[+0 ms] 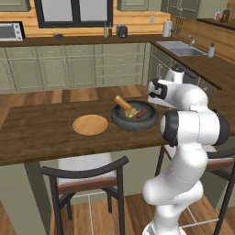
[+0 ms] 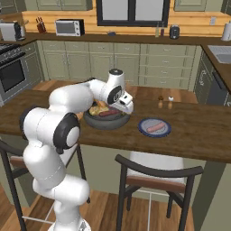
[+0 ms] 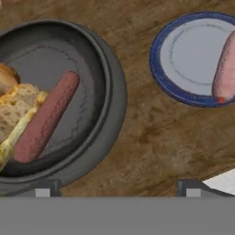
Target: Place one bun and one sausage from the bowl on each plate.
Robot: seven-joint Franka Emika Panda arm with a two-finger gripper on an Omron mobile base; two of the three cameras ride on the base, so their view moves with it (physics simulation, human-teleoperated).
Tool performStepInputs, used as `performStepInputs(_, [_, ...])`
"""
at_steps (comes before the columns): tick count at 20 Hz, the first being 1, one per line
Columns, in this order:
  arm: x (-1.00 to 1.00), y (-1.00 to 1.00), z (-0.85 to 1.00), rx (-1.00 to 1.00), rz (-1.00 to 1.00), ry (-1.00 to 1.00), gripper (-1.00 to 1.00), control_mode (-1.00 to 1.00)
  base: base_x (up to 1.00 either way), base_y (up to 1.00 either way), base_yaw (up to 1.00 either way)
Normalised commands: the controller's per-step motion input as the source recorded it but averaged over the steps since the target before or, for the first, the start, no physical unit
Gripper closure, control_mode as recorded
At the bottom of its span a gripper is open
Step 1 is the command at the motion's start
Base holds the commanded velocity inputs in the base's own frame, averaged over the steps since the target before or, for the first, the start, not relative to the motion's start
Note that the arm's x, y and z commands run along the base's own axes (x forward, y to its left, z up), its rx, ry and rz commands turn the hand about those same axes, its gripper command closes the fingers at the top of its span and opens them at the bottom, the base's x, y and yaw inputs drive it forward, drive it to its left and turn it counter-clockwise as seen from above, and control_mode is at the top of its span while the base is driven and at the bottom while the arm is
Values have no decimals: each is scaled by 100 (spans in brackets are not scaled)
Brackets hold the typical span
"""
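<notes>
- We took the dark bowl (image 3: 108, 87) as our landmark on the wooden counter (image 3: 151, 137); inside it lay a dark red-brown sausage (image 3: 46, 117) and, against it, the buns (image 3: 13, 110).
- Just beside the bowl sat the bluish plate (image 3: 183, 59), holding a paler pink sausage (image 3: 225, 69); on the bowl's other side sat the tan plate (image 1: 90, 124), bare.
- Our gripper (image 3: 119, 186) hovered over the bowl's rim, fingers spread wide, grasping nothing.
</notes>
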Motion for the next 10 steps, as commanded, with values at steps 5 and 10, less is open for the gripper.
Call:
performStepInputs(5, [50,100,4,0,14,10,-100,-100,0,0,0])
performStepInputs(10, [73,90,0,0,16,4,-100,-100,0,0,0])
